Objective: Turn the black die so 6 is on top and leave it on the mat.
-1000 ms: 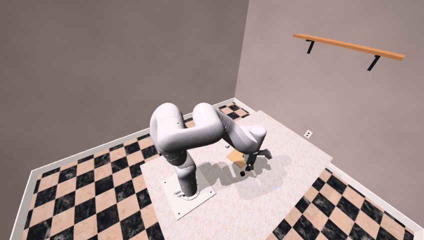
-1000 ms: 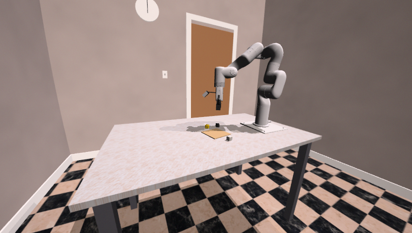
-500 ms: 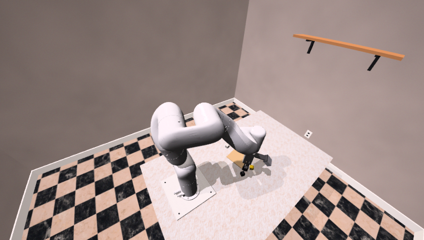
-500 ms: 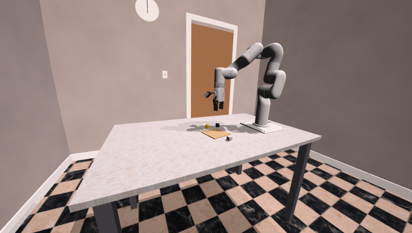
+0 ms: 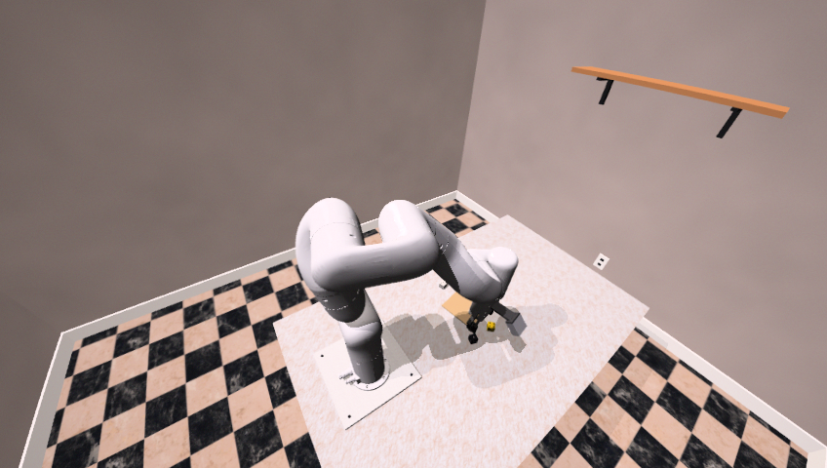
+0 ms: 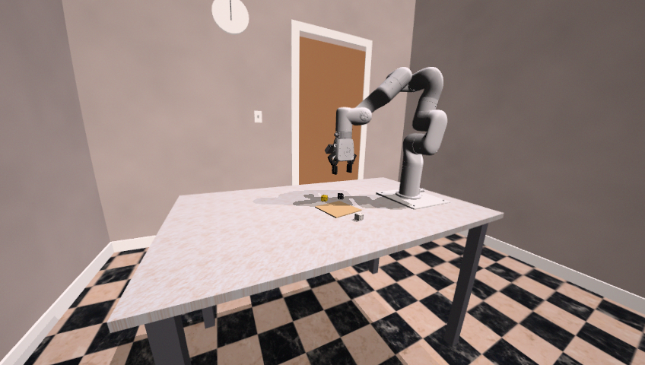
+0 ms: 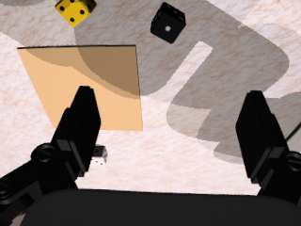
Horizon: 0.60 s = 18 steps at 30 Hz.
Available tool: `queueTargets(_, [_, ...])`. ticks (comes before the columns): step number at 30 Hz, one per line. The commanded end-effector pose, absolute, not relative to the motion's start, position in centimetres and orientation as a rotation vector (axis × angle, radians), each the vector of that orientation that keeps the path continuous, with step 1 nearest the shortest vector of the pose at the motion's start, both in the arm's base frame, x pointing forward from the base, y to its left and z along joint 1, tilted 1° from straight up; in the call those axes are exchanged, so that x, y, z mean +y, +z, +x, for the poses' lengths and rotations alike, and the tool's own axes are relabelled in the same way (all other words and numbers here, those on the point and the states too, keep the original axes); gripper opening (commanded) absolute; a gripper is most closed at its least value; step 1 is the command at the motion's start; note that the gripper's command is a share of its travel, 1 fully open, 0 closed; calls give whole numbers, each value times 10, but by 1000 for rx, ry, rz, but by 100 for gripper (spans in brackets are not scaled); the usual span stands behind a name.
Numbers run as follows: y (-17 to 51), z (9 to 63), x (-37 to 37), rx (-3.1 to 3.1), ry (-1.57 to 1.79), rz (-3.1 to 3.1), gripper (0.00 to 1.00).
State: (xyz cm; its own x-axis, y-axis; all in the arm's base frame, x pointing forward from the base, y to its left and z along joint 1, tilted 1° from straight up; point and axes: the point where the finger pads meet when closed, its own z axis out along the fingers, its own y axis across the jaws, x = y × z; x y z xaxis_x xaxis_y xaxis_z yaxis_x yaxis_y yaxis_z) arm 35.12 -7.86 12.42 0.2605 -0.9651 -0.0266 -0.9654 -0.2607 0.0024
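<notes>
Black die sits on the counter, off the mat and near one of its corners, so neither part of its job is done. The mat lies flat. Above, the jaws stand wide with nothing between them. The yellow die rests near the black die but apart from it; the white die lies off the mat's other side. No die lies on another. The black die's upper face looks to be the single pip in the wrist view, which on an ordinary die puts 6 underneath. Likely left, then: a grasp that spares the yellow die, a half turn, probably in two quarter rolls, a flat placement fully on the mat, and release.
</notes>
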Motion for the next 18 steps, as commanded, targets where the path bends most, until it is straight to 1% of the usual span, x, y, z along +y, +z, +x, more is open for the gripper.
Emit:
queueTargets(1, [123, 352, -79, 2117, 20, -2316, 100])
queueTargets(18, [116, 352, -79, 2565, 20, -1812, 100])
